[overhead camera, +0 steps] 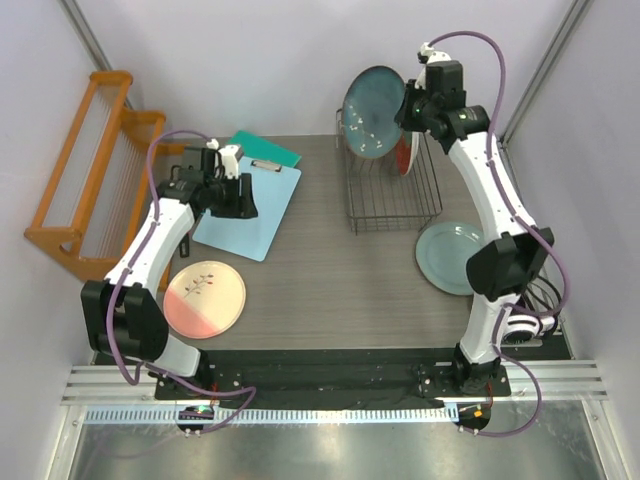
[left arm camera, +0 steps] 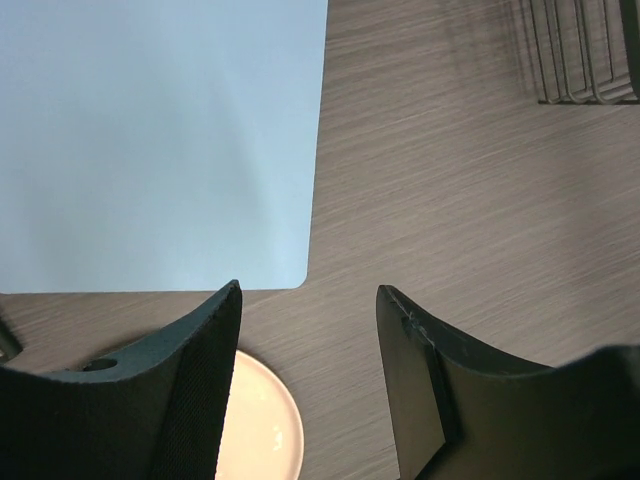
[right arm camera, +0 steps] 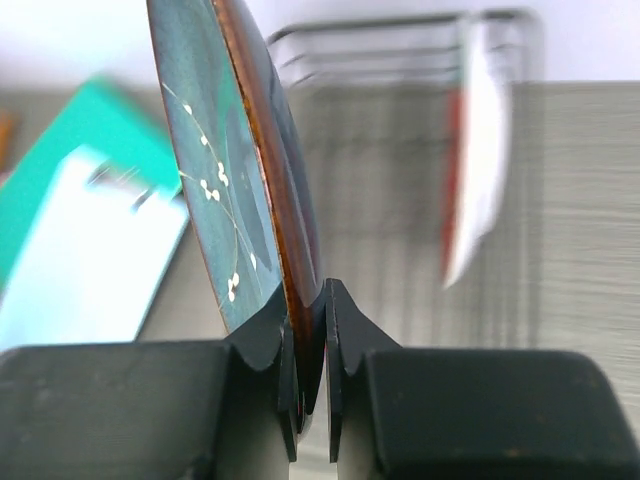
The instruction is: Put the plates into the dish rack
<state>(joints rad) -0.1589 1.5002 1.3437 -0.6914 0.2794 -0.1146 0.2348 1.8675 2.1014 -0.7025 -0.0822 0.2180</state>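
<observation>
My right gripper is shut on the rim of the dark teal plate, holding it on edge above the back left of the dish rack. A red-and-white plate stands upright inside the rack. The pale grey-green plate lies flat to the right of the rack. The pink-and-cream plate lies flat at the near left. My left gripper hangs open and holds nothing, over the table beside the clipboard's corner.
A light blue clipboard lies on a green folder at the back left. An orange wooden rack stands off the table's left edge. White walls close in behind and at both sides.
</observation>
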